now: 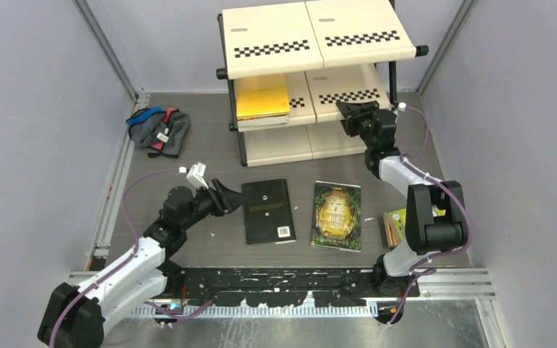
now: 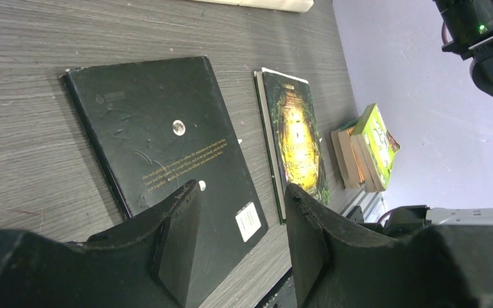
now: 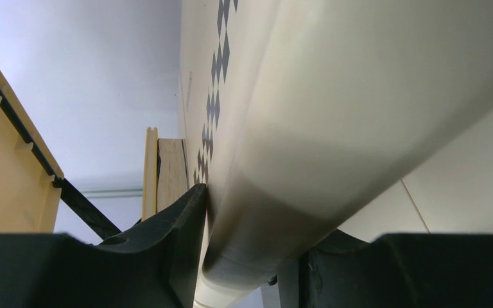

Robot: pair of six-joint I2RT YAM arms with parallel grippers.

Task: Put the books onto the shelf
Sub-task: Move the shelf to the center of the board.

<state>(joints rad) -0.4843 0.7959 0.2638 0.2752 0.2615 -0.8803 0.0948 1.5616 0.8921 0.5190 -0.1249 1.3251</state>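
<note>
The shelf (image 1: 312, 36) stands at the back, with a yellow-backed book (image 1: 262, 98) lying on its middle tier. A black book (image 1: 267, 210) and a dark green-gold book (image 1: 337, 215) lie flat on the floor in front. A small stack topped by a lime green book (image 1: 394, 225) sits by the right arm. My left gripper (image 1: 233, 197) is open just left of the black book (image 2: 160, 135), raised above the floor. My right gripper (image 1: 348, 112) is opening around the front edge of the middle shelf board (image 3: 308, 128), its fingers (image 3: 189, 212) against the cream rim.
A grey-blue cloth bundle (image 1: 159, 129) lies at the back left by the wall. Grey walls enclose both sides. A black rail (image 1: 283, 279) runs along the near edge. The yellow book's page edges (image 3: 167, 173) show beside the middle board.
</note>
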